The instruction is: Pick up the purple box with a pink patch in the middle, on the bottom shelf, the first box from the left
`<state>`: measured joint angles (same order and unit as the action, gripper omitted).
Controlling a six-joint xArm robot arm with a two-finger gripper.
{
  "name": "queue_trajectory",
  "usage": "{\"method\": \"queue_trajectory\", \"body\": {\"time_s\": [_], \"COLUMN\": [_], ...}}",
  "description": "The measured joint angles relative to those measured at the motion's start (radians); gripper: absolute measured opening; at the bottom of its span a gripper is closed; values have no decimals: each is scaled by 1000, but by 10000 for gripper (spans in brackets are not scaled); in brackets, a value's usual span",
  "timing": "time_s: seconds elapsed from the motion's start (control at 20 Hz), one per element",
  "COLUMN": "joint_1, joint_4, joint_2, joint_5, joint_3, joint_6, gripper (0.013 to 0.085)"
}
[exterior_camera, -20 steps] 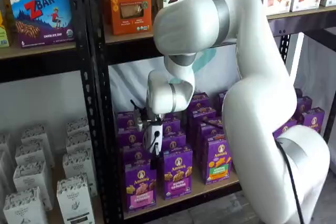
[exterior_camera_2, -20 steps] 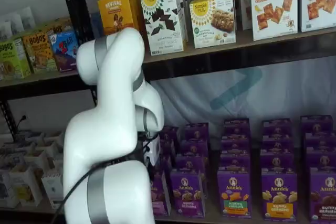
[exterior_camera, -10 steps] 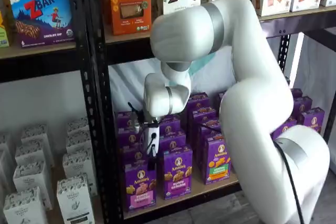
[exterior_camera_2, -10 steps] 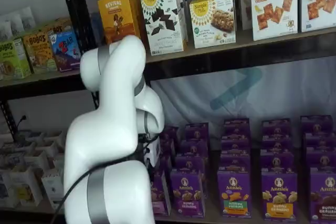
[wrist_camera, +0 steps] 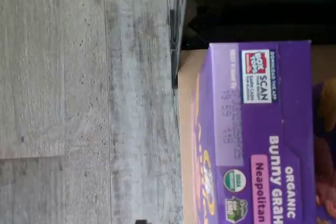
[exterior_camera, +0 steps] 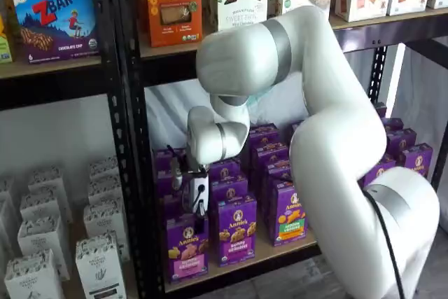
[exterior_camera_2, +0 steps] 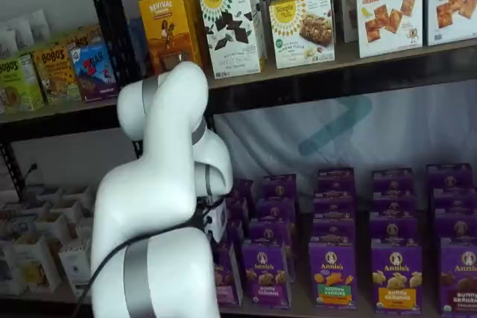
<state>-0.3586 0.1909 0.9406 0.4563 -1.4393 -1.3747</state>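
Note:
The purple box stands upright at the left front of the bottom shelf, with a pink patch mid-front. My gripper hangs just above its top; the white body and dark fingers show, with no plain gap. In a shelf view the arm hides most of the box and the fingers. The wrist view looks down on the box top, printed "Organic Bunny Grahams Neapolitan", with the tan shelf edge beside it.
More purple cartons fill the shelf, one with a green-orange patch. A black perforated upright stands close left of the box. White cartons stand beyond it. Grey plank floor lies below.
The arm has shifted a little to the left and the gripper has come down closer over the leftmost front purple box.

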Motion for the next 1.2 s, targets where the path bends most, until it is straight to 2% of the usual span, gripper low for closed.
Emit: {"method": "queue_trajectory", "body": {"time_s": [0.15, 0.6, 0.9, 1.0, 1.05, 1.2], "joint_1": [0, -5, -8, -10, -11, -13], "joint_4": [-15, -10, -28, -26, -25, -22], "joint_2": [20, 68, 93, 100, 102, 105], "joint_5": [8, 0, 12, 11, 10, -1], "joint_3": [-17, -56, -87, -94, -95, -96], "joint_6": [14, 13, 33, 32, 33, 32], "gripper": [850, 850, 850, 770, 770, 690]}}
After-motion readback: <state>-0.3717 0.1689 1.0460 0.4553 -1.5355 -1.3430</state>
